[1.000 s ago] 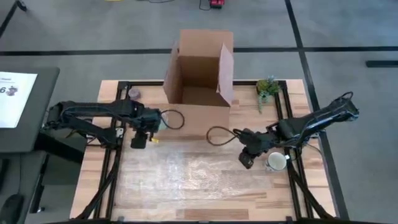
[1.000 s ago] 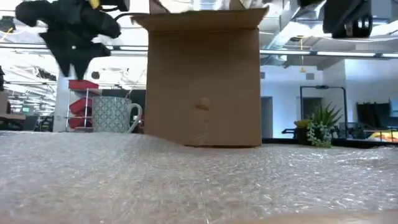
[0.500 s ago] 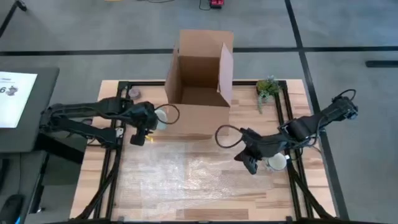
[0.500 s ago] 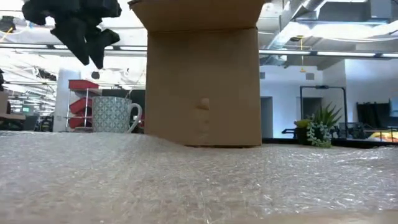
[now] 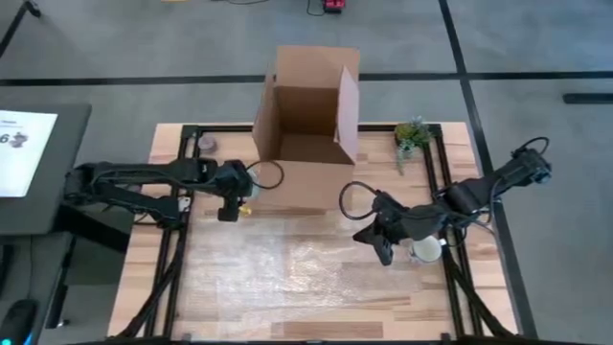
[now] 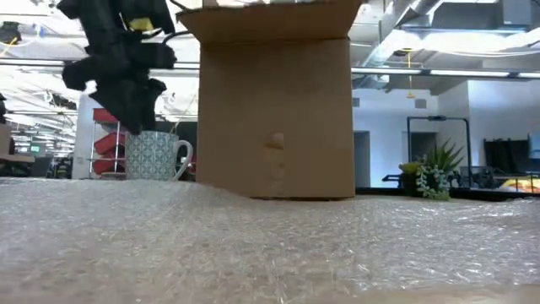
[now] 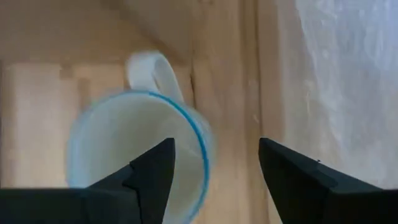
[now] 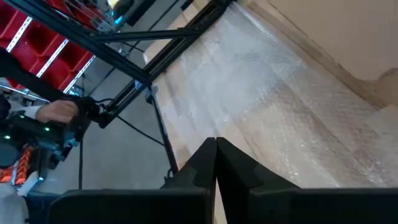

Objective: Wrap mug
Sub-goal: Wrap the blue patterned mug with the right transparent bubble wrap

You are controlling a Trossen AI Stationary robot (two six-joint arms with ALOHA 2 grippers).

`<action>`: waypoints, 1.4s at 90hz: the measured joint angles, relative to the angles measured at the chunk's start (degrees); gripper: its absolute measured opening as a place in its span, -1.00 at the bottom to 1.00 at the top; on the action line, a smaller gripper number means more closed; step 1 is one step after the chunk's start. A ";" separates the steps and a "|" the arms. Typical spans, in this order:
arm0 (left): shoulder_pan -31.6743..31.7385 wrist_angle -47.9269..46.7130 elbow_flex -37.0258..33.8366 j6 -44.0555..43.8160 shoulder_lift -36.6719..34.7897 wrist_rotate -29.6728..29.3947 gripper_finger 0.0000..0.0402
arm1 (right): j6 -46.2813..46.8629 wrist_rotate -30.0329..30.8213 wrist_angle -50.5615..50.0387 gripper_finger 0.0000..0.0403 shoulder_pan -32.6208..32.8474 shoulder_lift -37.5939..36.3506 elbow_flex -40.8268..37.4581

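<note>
- From above I see the sheet of bubble wrap (image 5: 306, 264) laid flat on the slatted wooden table (image 5: 479, 302), clear and dimpled, just in front of the open brown cardboard box (image 5: 308, 115).
- The mug (image 6: 155, 154) stands upright beside the box's front left corner, off the wrap. The low view shows its fine teal-and-white patterned wall and looped handle; looking down, my left wrist view shows only a white inside, a thin blue rim and the handle (image 7: 134, 155).
- My left gripper (image 7: 214, 177) hangs directly over the mug, fingers spread, one above the mouth and one outside the rim.
- My right gripper (image 5: 382, 247) sits by the wrap's right edge, well away from the box, fingers pressed together.
- A second white cup (image 5: 425, 250) rests just beside it, visible only from above.
</note>
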 joint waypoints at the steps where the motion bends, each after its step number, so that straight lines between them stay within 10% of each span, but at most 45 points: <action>1: 0.00 0.24 -0.15 -0.03 0.23 0.00 0.03 | 0.01 0.00 0.09 -1.00 -0.01 0.00 0.00; 21: -0.05 0.82 -1.60 -4.84 4.76 -0.89 -0.21 | 0.00 0.22 0.61 -1.00 -0.41 0.00 0.00; 44: -1.03 -1.10 -0.80 -6.51 5.75 -1.10 -0.93 | 0.00 0.24 0.94 -1.00 -0.43 0.00 -0.02; 81: -11.91 -23.33 22.14 -13.34 5.51 -1.46 -0.99 | -0.44 2.16 0.96 -1.00 -0.52 0.00 -0.02; 126: -45.16 -31.97 39.73 -55.58 11.51 0.22 -1.00 | -5.03 2.12 0.94 -1.00 -0.28 0.00 -0.02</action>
